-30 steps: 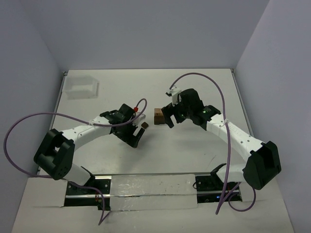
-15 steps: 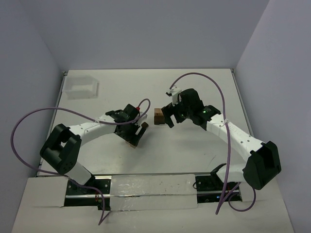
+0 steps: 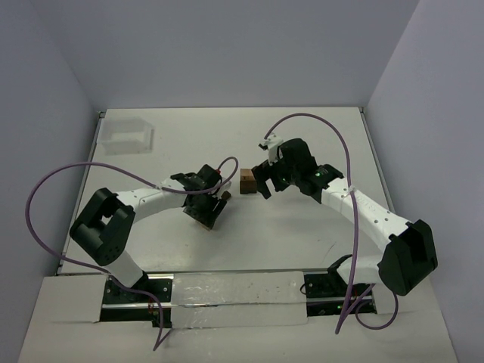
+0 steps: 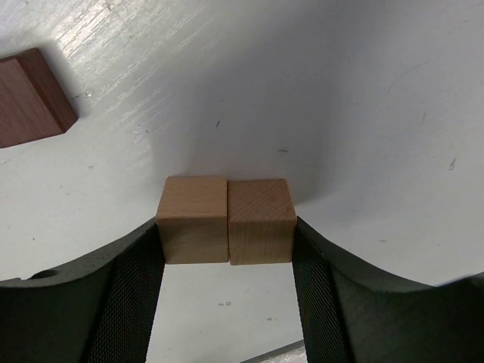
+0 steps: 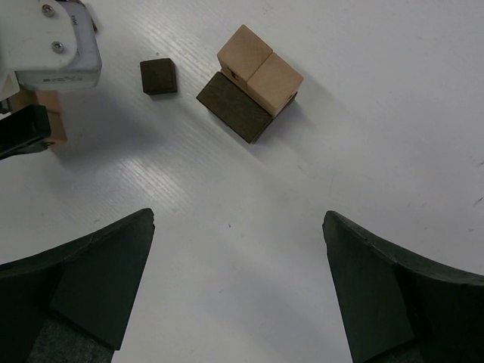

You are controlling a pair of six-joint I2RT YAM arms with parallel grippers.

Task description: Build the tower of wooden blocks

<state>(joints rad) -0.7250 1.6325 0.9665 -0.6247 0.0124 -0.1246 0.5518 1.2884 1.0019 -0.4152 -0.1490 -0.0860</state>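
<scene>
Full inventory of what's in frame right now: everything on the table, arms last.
tower: one, tan cubes on top with dark brown beside them, mid-table, ahead of the right arm.
tan cube pair: two, light tan, side by side and touching, left of the tower.
loose dark cubes: two, dark brown, one between the pair and the tower, one behind the pair.
clear container: one, transparent, far left corner.
table: one, white.
cables: two, purple, one per arm.
left gripper: one, black, pressed against the outer sides of the tan cube pair.
right gripper: one, black, open and empty, short of the tower.
</scene>
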